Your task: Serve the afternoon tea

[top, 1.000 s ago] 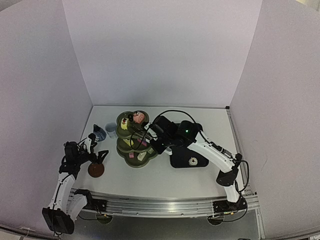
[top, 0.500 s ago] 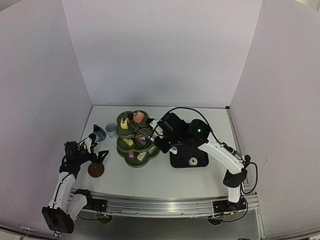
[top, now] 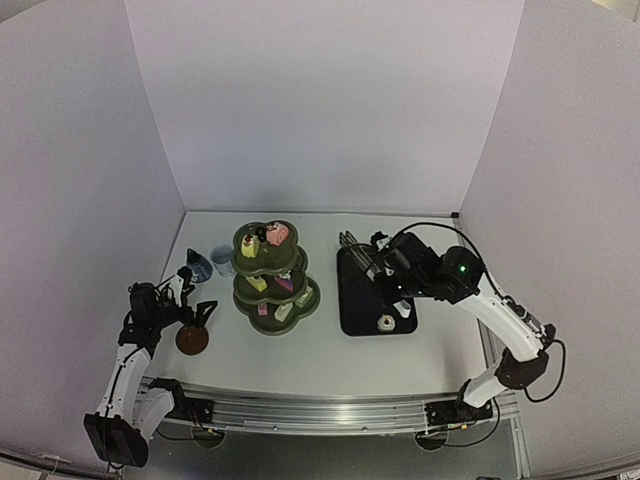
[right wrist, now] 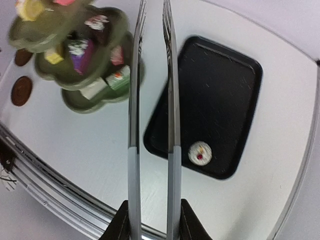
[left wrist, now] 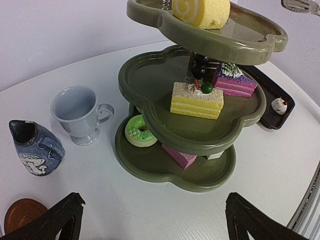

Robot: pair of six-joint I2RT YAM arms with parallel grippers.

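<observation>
1. The step in hand looks like moving the last pastry [right wrist: 200,153] to the stand [left wrist: 150,82].
2. The right gripper [right wrist: 152,220] is clamped on the handle end of the tongs [right wrist: 172,100]. Their blades hang over the tray [right wrist: 220,90], nearly parallel, with a narrow gap and nothing between them.
3. That pastry lies alone near one corner of the tray. The next move likely calls for lowering the blades astride it and squeezing gently.
4. The tongs are slim polished metal and the tray is matte black. The stand is glossy green, with three scalloped tiers.
5. The left gripper [left wrist: 152,220] is wide open and empty, near the cup [left wrist: 80,112] and jug [left wrist: 35,147].
</observation>
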